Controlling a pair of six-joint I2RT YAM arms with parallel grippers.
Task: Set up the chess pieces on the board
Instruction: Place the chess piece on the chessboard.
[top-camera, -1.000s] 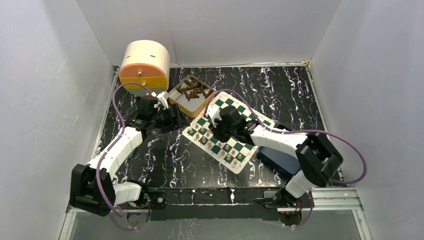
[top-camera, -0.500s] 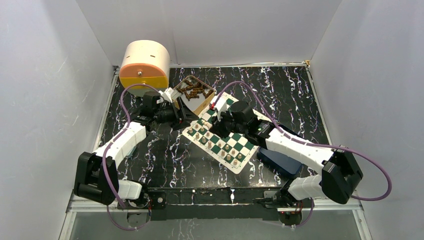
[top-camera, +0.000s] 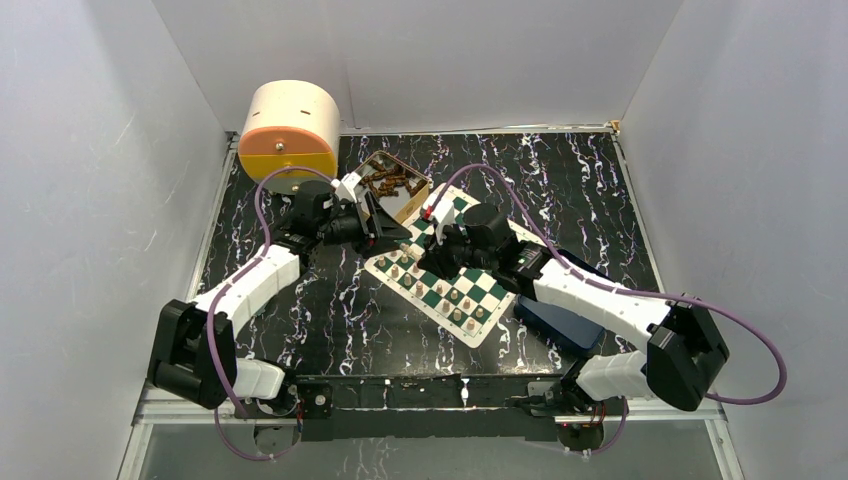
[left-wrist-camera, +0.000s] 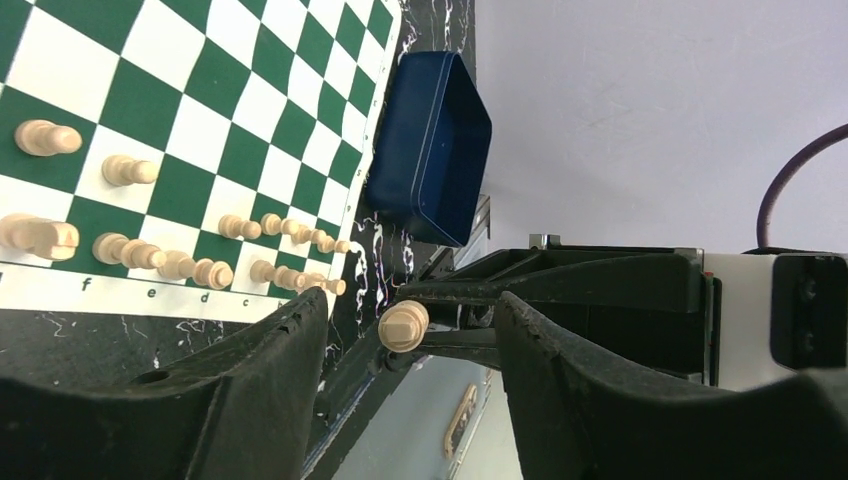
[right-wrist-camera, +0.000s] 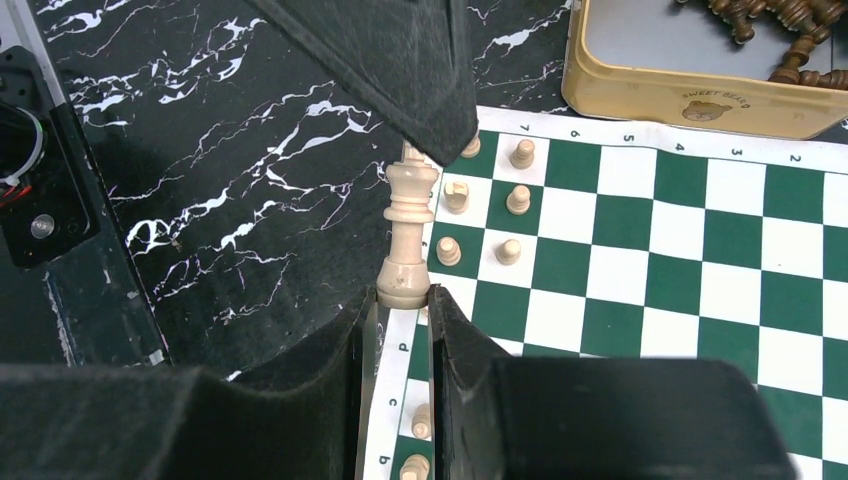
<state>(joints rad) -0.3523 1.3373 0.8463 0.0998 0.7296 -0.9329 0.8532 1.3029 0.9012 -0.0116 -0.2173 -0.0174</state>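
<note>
Over the board's (right-wrist-camera: 700, 250) lettered edge, my left gripper (left-wrist-camera: 410, 310) has swung across from beside the tin (right-wrist-camera: 680, 105) and now brackets, jaws apart and not touching, the tall chess piece (right-wrist-camera: 410, 215) that my right gripper (right-wrist-camera: 402, 298) pinches by its base, which I judge is a handover before placing.

Both arms stretch forward and inward, their grippers almost meeting. The left gripper (left-wrist-camera: 410, 305) has its jaws apart, while the right gripper (right-wrist-camera: 403, 300) pinches a king (right-wrist-camera: 409, 225) at its base.
</note>
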